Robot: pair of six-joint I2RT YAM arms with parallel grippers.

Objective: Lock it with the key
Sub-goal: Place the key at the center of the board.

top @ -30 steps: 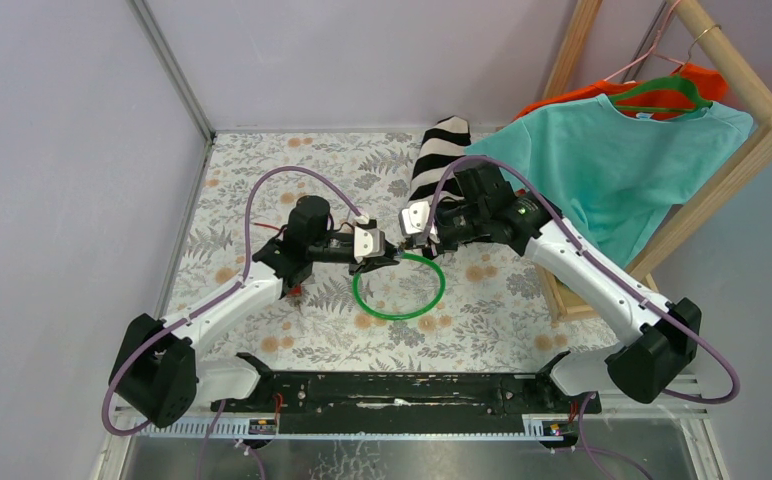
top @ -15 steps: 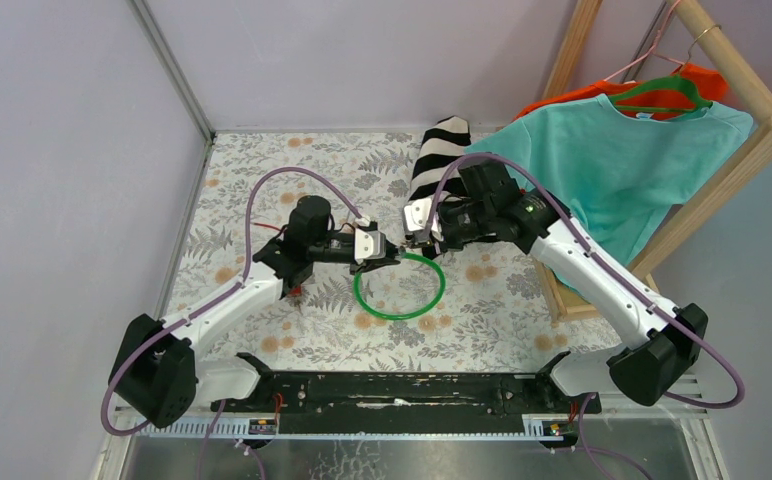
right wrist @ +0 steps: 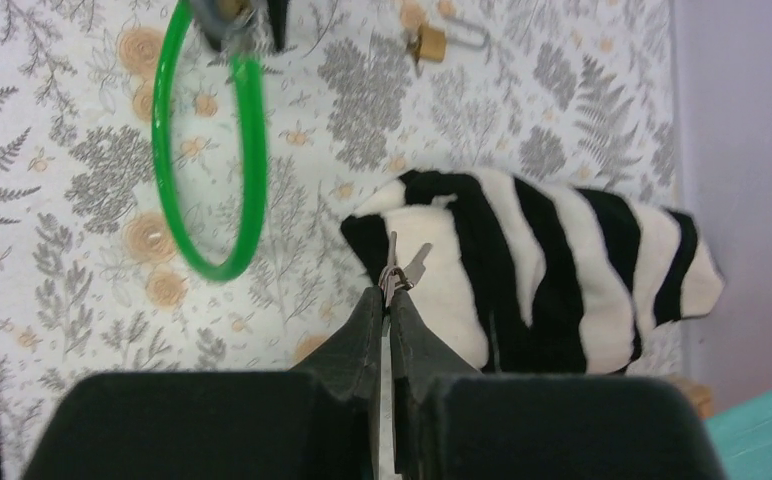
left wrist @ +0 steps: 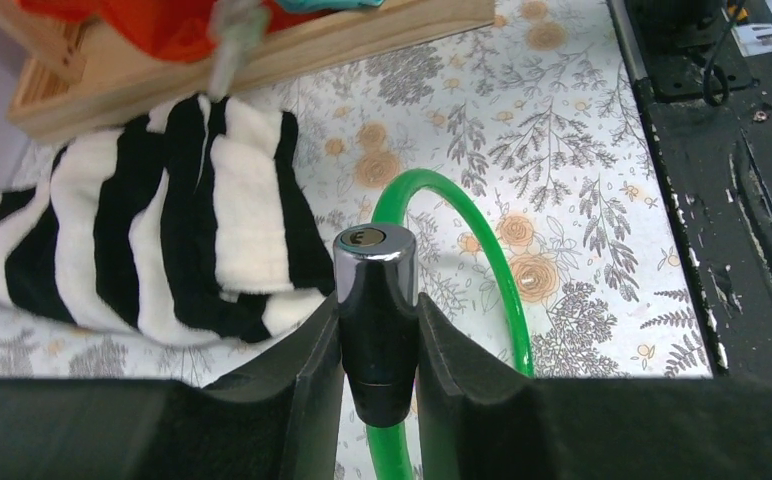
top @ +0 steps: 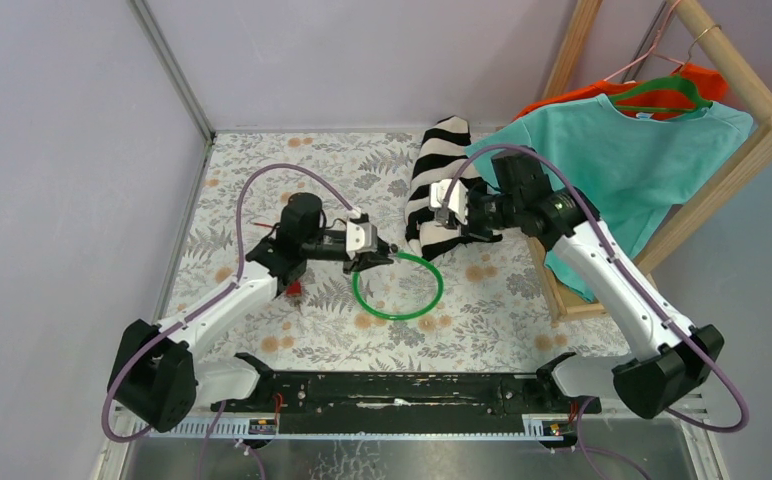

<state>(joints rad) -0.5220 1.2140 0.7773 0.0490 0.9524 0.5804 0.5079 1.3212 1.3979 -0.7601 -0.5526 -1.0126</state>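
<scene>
The lock is a green cable loop held up above the flowered table, with a black and chrome cylinder. My left gripper is shut on that cylinder, holding it so the keyhole end faces away from the wrist. In the top view the left gripper sits at the loop's upper left. My right gripper hovers over a striped cloth, apart from the lock. Its fingers are shut on a small metal key whose tip and ring stick out past the right gripper. The green loop lies to its left.
A black-and-white striped cloth lies behind the loop. A wooden rack with a teal shirt and orange garment on hangers stands at the right. A small red object lies under the left arm. A small brass piece lies beyond the loop.
My right gripper has drawn back to the right, away from the lock cylinder, with the key in it. The left gripper shifted slightly left, still holding the cylinder.
</scene>
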